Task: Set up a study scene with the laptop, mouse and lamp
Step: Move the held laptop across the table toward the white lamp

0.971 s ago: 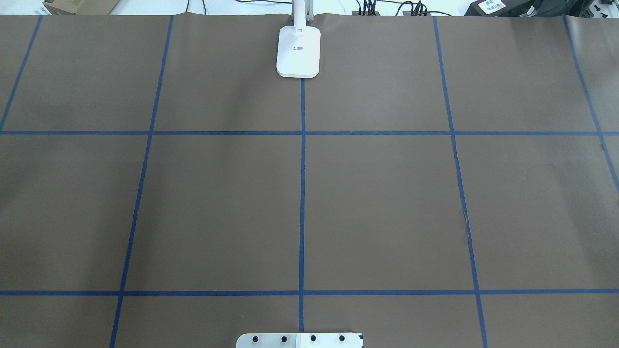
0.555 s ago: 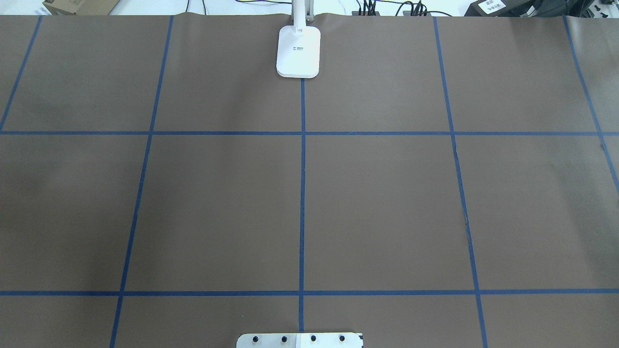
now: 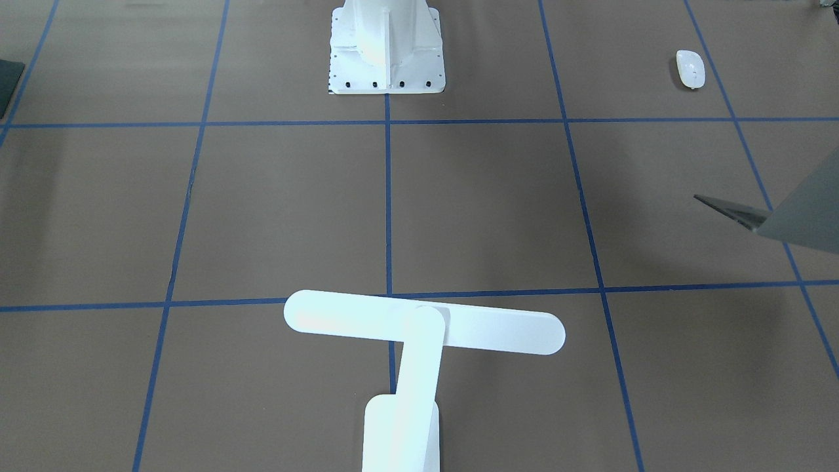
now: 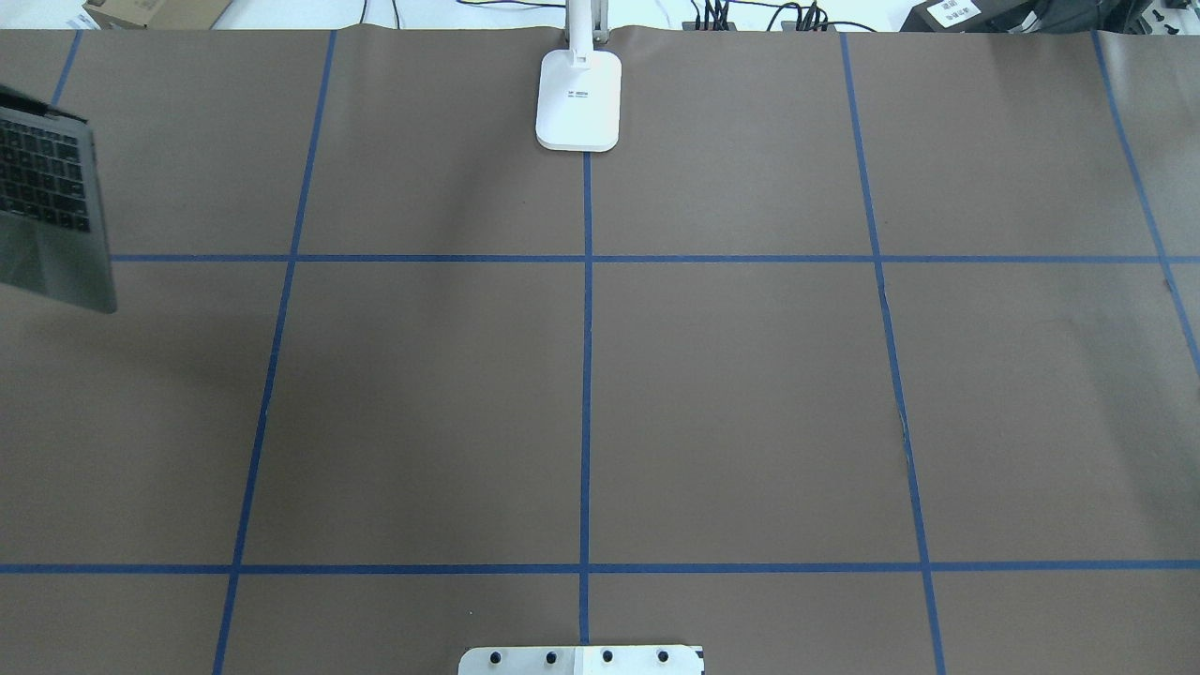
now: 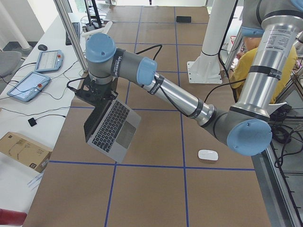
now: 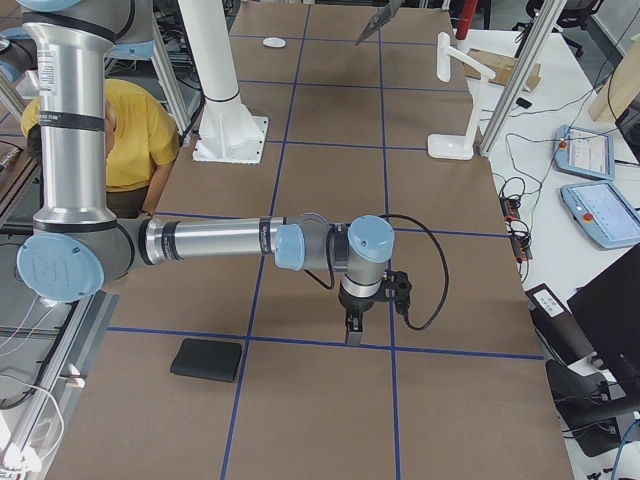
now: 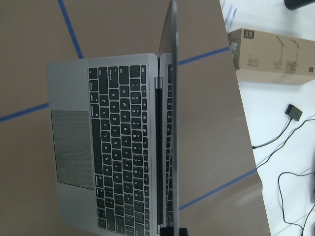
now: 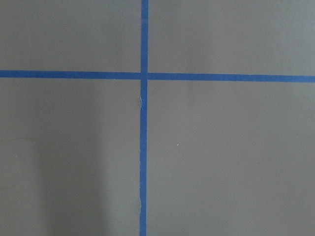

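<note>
Laptop (image 4: 52,202), newly arrived at overhead view's left edge: open, tilted, aloft, clamped in left gripper (image 5: 99,98); right gripper (image 6: 352,335), side view's lower centre, empty, open or closed indiscernible.

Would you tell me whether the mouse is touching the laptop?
Apart: the exterior left view shows bare table between the mouse and the laptop.

left arm (image 5: 175,94) stretched far out over the worktop (image 5: 156,198), elbow near base, left hand (image 5: 100,97) pointing down. right arm (image 6: 210,240) reaches out level, right hand (image 6: 352,333) pointing straight down. left grip closed on the laptop, can't read whether the right grip is open or closed.
</note>
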`<state>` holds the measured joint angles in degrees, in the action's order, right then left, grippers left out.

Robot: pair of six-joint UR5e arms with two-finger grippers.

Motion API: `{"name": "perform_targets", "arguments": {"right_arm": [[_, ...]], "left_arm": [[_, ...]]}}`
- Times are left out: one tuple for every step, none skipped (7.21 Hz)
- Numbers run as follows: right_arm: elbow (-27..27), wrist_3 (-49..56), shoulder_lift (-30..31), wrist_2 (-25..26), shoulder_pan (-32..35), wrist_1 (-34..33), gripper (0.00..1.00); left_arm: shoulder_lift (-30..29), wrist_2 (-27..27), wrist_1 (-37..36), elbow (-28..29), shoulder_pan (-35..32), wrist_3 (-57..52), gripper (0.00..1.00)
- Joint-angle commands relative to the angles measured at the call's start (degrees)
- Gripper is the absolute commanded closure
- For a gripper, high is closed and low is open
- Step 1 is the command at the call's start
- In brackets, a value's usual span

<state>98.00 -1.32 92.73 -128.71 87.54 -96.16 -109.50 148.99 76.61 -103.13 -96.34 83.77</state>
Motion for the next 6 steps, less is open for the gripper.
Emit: {"name": "perform_targets", "arguments": {"right_arm": [[0.0, 0.0, 0.0, 0.0, 0.0, 0.0, 0.0], [-0.1, 0.0, 0.0, 0.0, 0.0, 0.0, 0.0], [-0.2, 0.0, 0.0, 0.0, 0.0, 0.1, 0.0], [-0.3, 0.0, 0.0, 0.0, 0.0, 0.0, 0.0], [-0.3, 0.0, 0.0, -0.1, 0.0, 0.0, 0.0], [-0.4, 0.0, 0.0, -0.1, 0.0, 0.0, 0.0]], "left_arm": [[-6.8, -0.5, 1.0, 0.1, 8.0, 13.8, 1.0], [-8.3, -0.8, 3.0, 0.2, 11.6, 19.4, 1.0], [-10.7, -4.7, 5.5, 0.1, 15.3, 27.4, 1.0], [-11.9, -6.9, 7.3, -0.1, 18.2, 33.2, 1.0], [-12.5, -8.0, 8.7, -0.5, 21.3, 38.7, 1.0], [-14.1, -11.5, 10.0, -0.9, 24.9, 44.9, 1.0]]}}
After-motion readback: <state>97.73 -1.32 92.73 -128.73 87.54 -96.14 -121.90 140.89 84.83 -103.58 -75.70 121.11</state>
